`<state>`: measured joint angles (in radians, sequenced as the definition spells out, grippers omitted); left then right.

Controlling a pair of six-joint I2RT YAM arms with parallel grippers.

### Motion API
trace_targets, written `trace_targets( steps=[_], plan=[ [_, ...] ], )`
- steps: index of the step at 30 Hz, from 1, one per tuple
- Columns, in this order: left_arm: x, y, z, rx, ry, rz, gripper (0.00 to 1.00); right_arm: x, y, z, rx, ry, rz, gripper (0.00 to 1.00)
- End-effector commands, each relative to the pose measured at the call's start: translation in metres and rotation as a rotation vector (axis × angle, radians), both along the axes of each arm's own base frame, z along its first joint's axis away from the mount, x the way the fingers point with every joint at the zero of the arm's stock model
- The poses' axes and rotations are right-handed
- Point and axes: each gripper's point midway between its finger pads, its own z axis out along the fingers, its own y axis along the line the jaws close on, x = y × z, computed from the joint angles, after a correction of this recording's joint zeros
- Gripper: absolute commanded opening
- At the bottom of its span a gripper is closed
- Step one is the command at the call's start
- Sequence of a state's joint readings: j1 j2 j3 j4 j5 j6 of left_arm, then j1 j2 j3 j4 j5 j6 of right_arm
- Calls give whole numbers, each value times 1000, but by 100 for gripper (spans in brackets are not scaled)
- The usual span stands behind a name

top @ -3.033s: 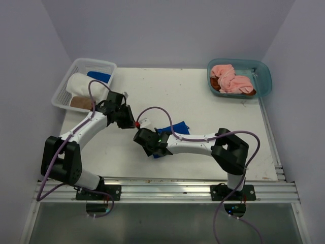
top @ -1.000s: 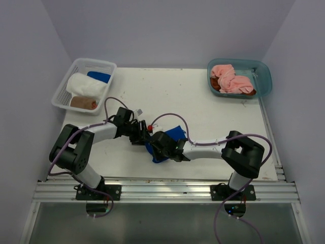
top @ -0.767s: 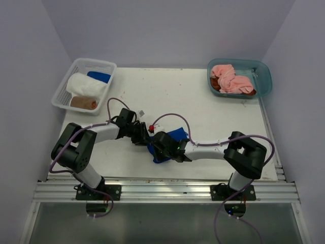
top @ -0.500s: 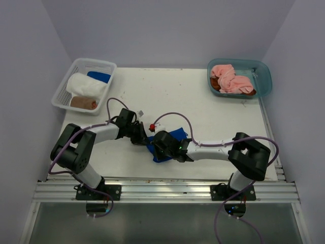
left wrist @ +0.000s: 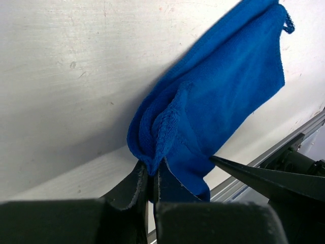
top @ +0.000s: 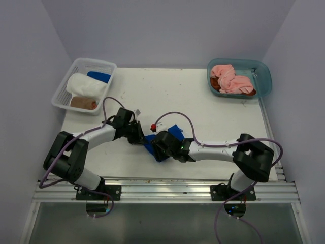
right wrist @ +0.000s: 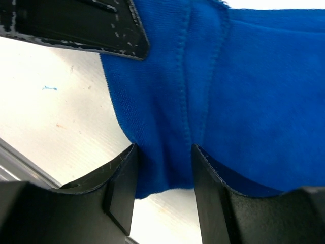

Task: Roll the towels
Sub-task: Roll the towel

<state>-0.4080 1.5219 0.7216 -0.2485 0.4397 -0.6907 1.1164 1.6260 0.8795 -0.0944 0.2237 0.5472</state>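
Note:
A royal blue towel (top: 174,131) lies bunched on the white table (top: 203,107) between my two grippers. My left gripper (top: 141,137) is shut on a folded edge of the blue towel (left wrist: 223,86), pinching the fold at the fingertips (left wrist: 151,170). My right gripper (top: 159,148) is open, and its fingers stand on either side of the towel's hem (right wrist: 165,152) without squeezing it. The rest of the blue towel (right wrist: 244,86) spreads away from the jaws. A pink towel (top: 231,79) lies in the teal tub, and a white rolled towel (top: 84,84) sits in the basket.
The white mesh basket (top: 76,65) at the back left also holds a blue towel (top: 99,76) and a brown one (top: 84,103). The teal tub (top: 265,76) stands at the back right. The metal rail (top: 167,189) runs along the table's near edge, close to the grippers.
The left gripper closed on the blue towel's folded edge. The right gripper, shut a moment ago, has opened around the hem. Both grippers stay at the towel.

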Motion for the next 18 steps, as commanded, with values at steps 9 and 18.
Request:
trace_targets(
  steps=[9,18],
  plan=[
    [2,0,22,7,-48,36,0,15,9,39,-10,-127,-13,53],
    [4,1,25,16,-54,37,0,7,42,42,-47,-169,72,59]
  ],
)
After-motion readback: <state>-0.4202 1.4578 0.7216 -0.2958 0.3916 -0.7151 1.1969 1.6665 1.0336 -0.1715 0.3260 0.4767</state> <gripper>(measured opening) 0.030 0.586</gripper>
